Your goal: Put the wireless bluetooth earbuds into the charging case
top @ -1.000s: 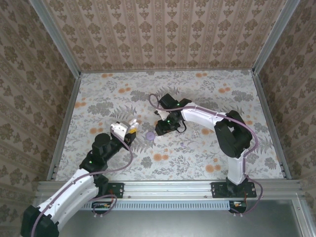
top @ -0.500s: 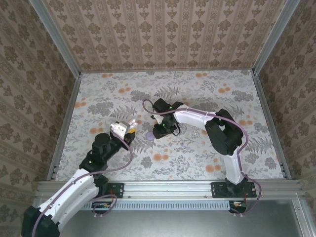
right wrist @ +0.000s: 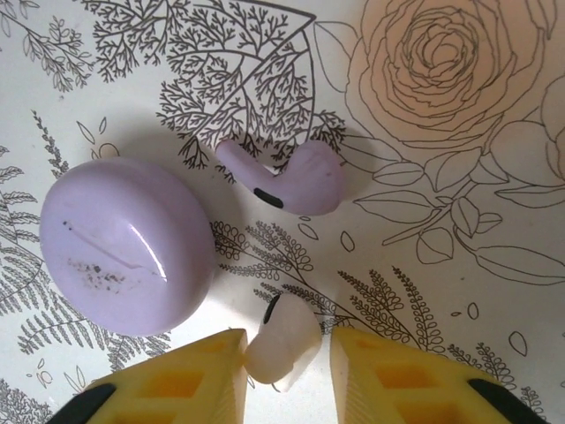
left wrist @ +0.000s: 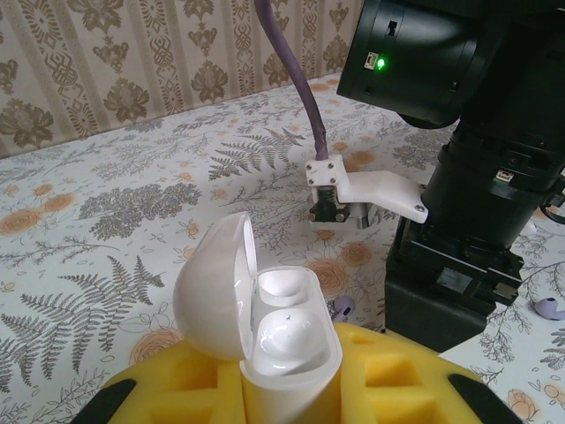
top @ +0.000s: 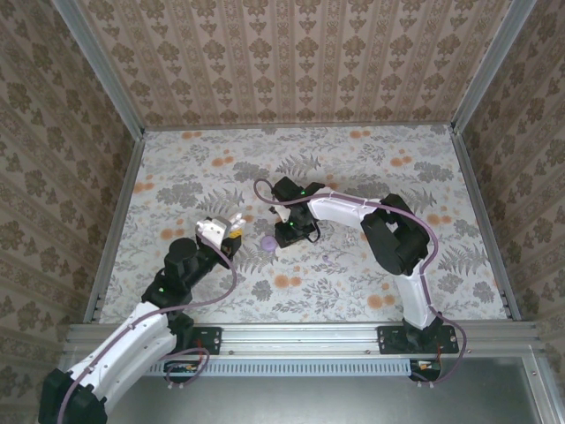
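We noted the left tool (left wrist: 291,393) clamped on the open white charging case (left wrist: 265,318). The right tool (right wrist: 287,371) sat slightly open astride the white earbud (right wrist: 282,344) on the surface (right wrist: 459,300). Risk: a fingertip-only pinch could squirt it toward the lilac earbud (right wrist: 296,181).

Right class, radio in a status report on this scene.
Left gripper shut on open white charging case, wells empty. Right gripper straddling white earbud on table, grip unclear. Purple earbud and purple case close beside it.
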You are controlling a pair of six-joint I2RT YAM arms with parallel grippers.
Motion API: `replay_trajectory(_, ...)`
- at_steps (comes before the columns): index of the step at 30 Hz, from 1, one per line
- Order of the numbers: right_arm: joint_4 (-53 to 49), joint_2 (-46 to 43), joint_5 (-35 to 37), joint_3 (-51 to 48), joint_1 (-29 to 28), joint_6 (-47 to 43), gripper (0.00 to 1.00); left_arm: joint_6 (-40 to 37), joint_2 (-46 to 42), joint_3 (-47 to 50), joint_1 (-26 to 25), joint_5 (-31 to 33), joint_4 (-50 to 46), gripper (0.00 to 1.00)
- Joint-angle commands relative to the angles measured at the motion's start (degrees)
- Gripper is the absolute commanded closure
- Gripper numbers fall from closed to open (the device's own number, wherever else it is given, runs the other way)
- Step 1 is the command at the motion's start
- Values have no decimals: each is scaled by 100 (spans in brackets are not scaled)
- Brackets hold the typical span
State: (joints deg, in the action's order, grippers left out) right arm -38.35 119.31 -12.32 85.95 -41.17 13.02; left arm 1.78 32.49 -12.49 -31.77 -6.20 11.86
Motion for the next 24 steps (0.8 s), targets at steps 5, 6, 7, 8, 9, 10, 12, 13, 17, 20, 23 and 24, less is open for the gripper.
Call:
replay_trajectory(5,57,41,168,109,-40,-62,78,169,-107,46,48,-212,-91,89)
replay_trajectory(6,64,22,181,104,-34,-63,79,174,-106,50,48,-224,-103,88)
replay_trajectory(7,73,1,193,93,-40,-71,80,181,-111,50,48,-231,-96,89)
replay_trajectory(8,81,-21,202,82,-40,-80,81,184,-112,48,48,-233,-96,88)
replay_trajectory(9,87,-43,212,82,-40,-88,83,178,-108,47,48,-229,-108,89)
replay_trajectory(10,91,-63,221,75,-40,-96,84,175,-106,49,48,-226,-112,88)
replay_trajectory(12,98,-100,238,66,-38,-116,86,165,-98,52,51,-216,-107,88)
replay_trajectory(13,99,-124,254,61,-40,-122,87,170,-101,49,49,-222,-112,88)
replay_trajectory(17,233,-312,265,-82,-27,-126,88,174,-88,78,57,-256,-89,88)
replay_trajectory(20,575,-628,256,-382,-15,-79,89,210,-54,204,57,-294,122,88)
replay_trajectory(23,1258,-1087,160,-932,29,28,89,248,36,337,66,-388,451,88)
replay_trajectory(24,1533,-1248,101,-1152,58,52,89,244,115,361,66,-433,564,88)
